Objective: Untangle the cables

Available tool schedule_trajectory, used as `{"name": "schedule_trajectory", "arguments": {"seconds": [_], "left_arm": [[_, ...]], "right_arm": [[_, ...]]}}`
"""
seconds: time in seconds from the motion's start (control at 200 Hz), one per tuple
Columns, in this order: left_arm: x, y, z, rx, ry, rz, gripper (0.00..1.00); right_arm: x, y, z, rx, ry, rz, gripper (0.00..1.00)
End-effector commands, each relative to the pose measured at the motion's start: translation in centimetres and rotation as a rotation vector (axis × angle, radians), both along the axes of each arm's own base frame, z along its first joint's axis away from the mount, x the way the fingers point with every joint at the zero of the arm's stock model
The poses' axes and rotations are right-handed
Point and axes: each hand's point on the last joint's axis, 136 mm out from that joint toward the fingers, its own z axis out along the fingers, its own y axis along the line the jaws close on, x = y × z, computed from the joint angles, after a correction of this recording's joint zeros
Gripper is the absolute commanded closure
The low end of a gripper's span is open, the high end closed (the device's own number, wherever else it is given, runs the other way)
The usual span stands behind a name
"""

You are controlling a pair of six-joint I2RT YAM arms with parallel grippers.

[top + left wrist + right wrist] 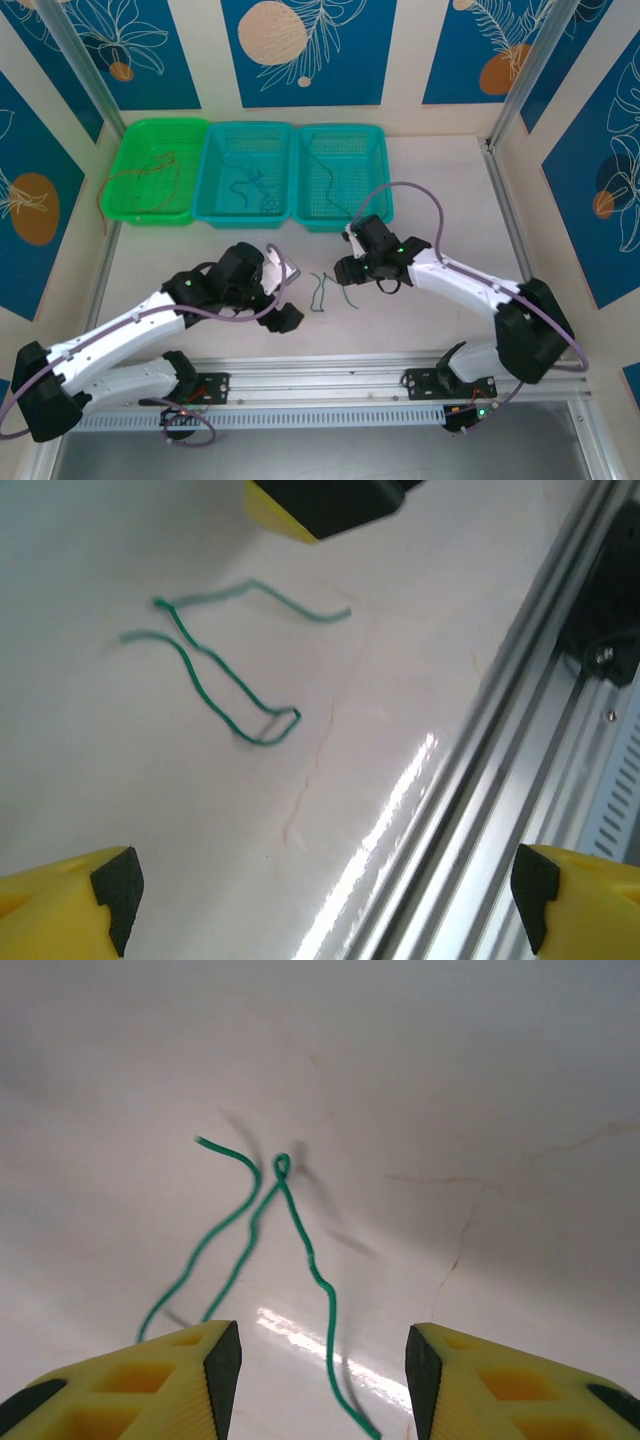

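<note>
While a red cable (pixel 140 180), a blue cable (pixel 248 188) and a green cable (pixel 325 165) are already laid in the three baskets (pixel 247 127) along the worktop's far edge, another green cable is left near the middle, seemingly folded at a small loop. It is flanked by the left gripper (pixel 325 890) and right gripper (pixel 322 1370), the left spread wide, the right half open, both empty. The white, glossy, hairline-cracked worktop (pixel 420 170) is enclosed by blue leaf-printed panels (pixel 300 50).

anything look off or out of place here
The red cable isn't fully inside the green basket: it trails over the left rim and hangs outside. A hairline crack also seems to run across the table near the loose green cable.
</note>
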Motion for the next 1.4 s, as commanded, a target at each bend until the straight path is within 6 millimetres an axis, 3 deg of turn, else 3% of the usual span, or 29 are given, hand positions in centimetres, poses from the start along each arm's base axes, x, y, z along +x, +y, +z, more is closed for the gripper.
{"name": "schedule_trajectory", "arguments": {"seconds": [0.0,0.19,0.305,0.415,0.465,0.58,0.765,0.895,0.97,1.085,1.195,1.39], "left_arm": [[-1.3,-0.3,0.1,-0.017,0.065,-0.025,0.03],[-1.5,-0.7,0.1,-0.049,0.065,-0.042,0.03],[-1.5,-0.5,-0.2,-0.044,0.059,-0.040,0.03],[-1.4,-0.5,0.2,-0.059,0.039,-0.037,0.02],[-1.4,-0.7,0.7,-0.081,0.025,-0.045,0.02],[-2.1,-1.9,3.1,-0.204,-0.017,-0.122,0.01],[-1.3,-2.4,7.9,-0.374,-0.194,-0.115,0.00],[1.9,-2.1,10.7,-0.432,-0.296,0.051,0.00],[3.7,-2.2,12.2,-0.487,-0.334,0.148,0.00],[6.6,-1.9,13.4,-0.515,-0.412,0.288,0.00],[9.2,-0.9,13.0,-0.428,-0.465,0.412,0.00],[11.6,1.4,12.3,-0.260,-0.526,0.551,0.00]], "right_arm": [[-0.1,1.4,-2.1,-0.026,0.034,0.051,0.49],[-0.2,2.8,-5.5,-0.077,0.102,0.089,0.54],[-0.2,2.8,-6.3,-0.092,0.113,0.090,0.78],[-0.4,2.8,-5.8,-0.090,0.095,0.106,0.92],[-0.6,3.1,-5.1,-0.078,0.078,0.129,1.00],[-1.2,4.1,-2.6,0.009,0.061,0.167,1.00],[-0.1,5.0,5.2,0.226,-0.078,0.138,1.00],[3.1,3.7,10.2,0.332,-0.189,0.030,1.00],[6.1,2.2,12.6,0.364,-0.271,-0.070,1.00],[11.3,-0.7,14.8,0.368,-0.354,-0.257,1.00],[17.0,-2.8,14.3,0.289,-0.381,-0.385,1.00],[25.2,-2.9,11.3,0.204,-0.375,-0.422,1.00]]}}
